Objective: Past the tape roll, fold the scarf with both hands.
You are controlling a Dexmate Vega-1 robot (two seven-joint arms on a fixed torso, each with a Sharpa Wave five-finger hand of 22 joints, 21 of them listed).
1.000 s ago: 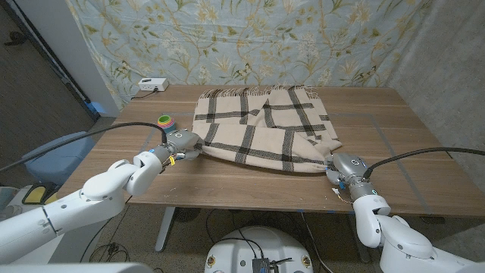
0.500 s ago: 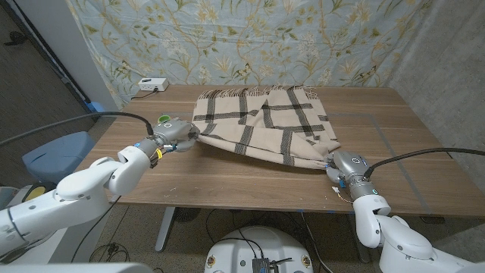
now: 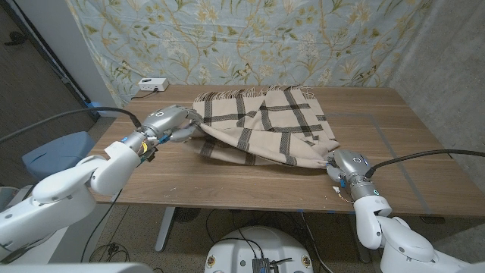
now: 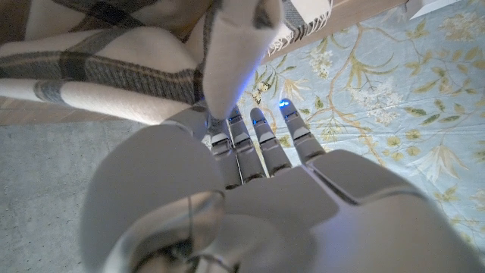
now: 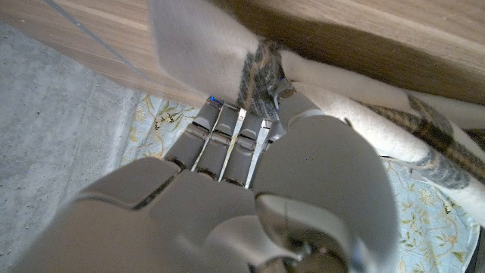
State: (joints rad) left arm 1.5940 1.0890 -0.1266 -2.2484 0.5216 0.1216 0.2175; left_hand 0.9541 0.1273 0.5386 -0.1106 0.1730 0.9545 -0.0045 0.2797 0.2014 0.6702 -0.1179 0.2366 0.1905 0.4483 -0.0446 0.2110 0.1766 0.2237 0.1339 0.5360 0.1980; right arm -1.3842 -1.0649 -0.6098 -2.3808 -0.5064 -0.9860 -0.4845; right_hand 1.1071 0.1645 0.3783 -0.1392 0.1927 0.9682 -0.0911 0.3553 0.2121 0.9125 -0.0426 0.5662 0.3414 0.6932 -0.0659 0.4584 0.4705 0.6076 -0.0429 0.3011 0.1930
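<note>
Since earlier: left hand (image 3: 171,122) lifted up-frame, gripping corner of beige black-plaid wool scarf (image 3: 265,125), raised off wooden table (image 3: 227,178). Right hand (image 3: 345,165) gripping lower-right scarf corner.

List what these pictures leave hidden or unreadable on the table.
- Tape roll: head view, hidden, probably behind the left hand and lifted scarf.
- Scarf's underside fold: head view, covered by its own top layer.
- White box at the far corner: head view, too small to identify.
- Right hand fingertips: right wrist view, buried in cloth.
</note>
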